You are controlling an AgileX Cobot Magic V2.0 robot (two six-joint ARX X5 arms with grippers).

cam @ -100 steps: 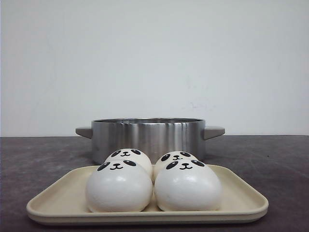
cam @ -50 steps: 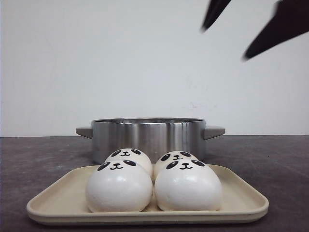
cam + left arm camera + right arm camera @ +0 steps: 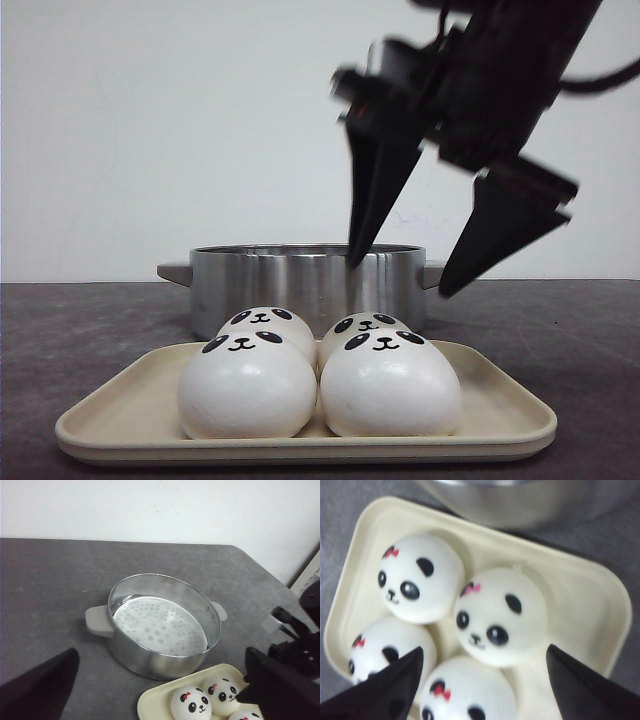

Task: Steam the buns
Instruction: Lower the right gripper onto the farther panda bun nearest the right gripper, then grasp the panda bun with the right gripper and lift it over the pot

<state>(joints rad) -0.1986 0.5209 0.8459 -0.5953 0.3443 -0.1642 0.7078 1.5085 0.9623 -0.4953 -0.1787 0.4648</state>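
Four round, glossy white buns with black panda faces (image 3: 318, 378) are seated two by two, touching one another, on a shallow cream rectangular tray (image 3: 500, 420) at the near edge of the dark grey tabletop (image 3: 80, 330). Just beyond the tray stands a round stainless-steel steamer pot with grey side handles (image 3: 306, 280), and its perforated white insert (image 3: 159, 625) is seen bare in the left wrist view, so no bun has been loaded. The right claw (image 3: 400, 272) is held above the right-hand pair of buns with its black fingers spread wide and nothing between them; in the right wrist view the far-right bun (image 3: 500, 615) lies roughly centred between the fingertips (image 3: 395, 685). The left claw (image 3: 155, 695) is likewise spread and empty, held high and back from the pot, away from the work. The step in hand is judged to be the first pick. The opening should be centred over one bun only, and the descent made vertically so that each finger passes down a free flank rather than into the seam shared with a neighbour. Closure should be gentle, at the widest part of the dome, since the glossy skin is expected to slip or dent under force. The bun should be lifted well clear of the pot rim before being carried far and set onto the insert.
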